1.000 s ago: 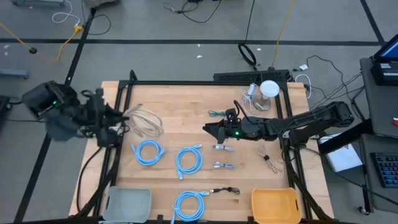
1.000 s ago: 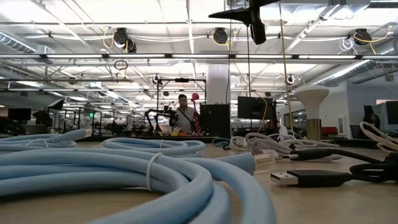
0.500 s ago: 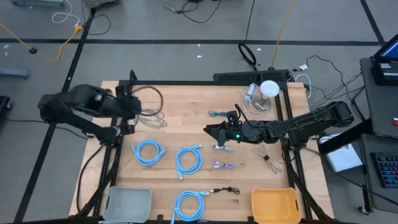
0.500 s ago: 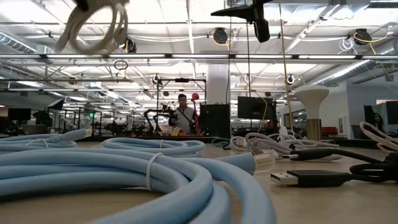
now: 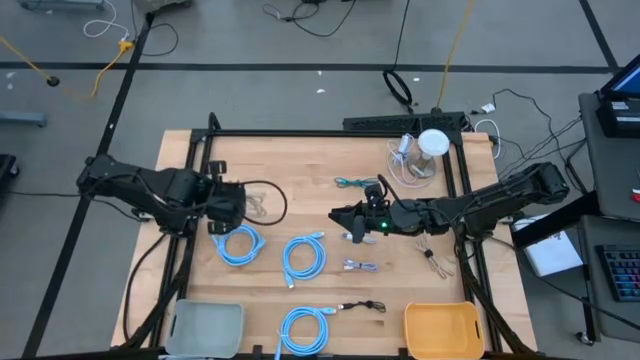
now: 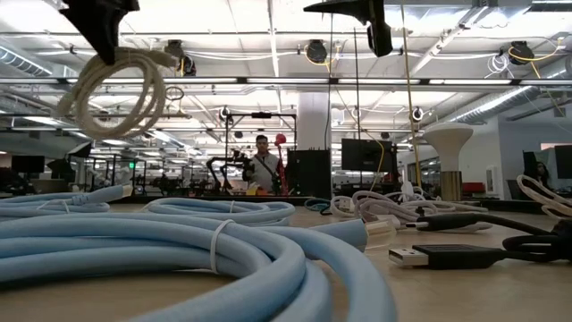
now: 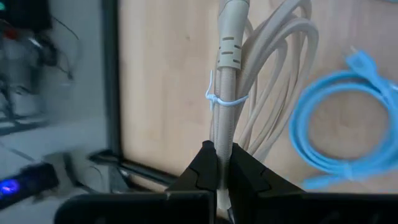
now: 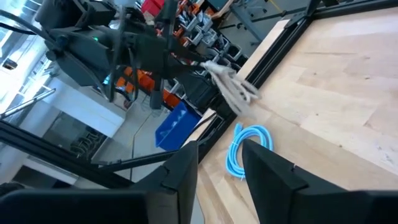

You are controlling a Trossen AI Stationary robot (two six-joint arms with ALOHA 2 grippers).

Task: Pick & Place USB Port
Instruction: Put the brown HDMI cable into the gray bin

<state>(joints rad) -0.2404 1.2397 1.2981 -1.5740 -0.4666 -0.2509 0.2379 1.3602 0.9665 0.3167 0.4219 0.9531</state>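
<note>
A beige coiled cable (image 5: 262,203) bound by a white zip tie (image 7: 225,99) hangs in the air from my left gripper (image 5: 232,204), which is shut on it over the table's left part. In the low view the coil (image 6: 116,89) dangles below that gripper (image 6: 101,27). My right gripper (image 5: 345,219) hovers open over the table's middle, above small grey USB cables (image 5: 360,265), and touches nothing. Its fingers (image 8: 186,168) stand apart with nothing between them. My left gripper pinches the beige cable's bundled strands (image 7: 222,163) between its two fingers, just below the zip tie. The fingers come from above, and the strands run on straight ahead from between the fingertips. The coil is lifted clear of the table and hangs below the fingers as a loose loop.
Three light blue cable coils (image 5: 238,245), (image 5: 303,257), (image 5: 305,328) lie on the wood. A black cable (image 5: 362,306), a green-tipped cable (image 5: 350,182) and a white cup (image 5: 430,146) are there too. A grey-green bin (image 5: 205,325) and a yellow bin (image 5: 442,328) sit at the near edge.
My left arm has swung from the table's left edge toward the right, over the wood. It has carried the beige coil along, lifted clear of the table; the coil first rose high and now hangs somewhat lower, above the nearest blue coil.
</note>
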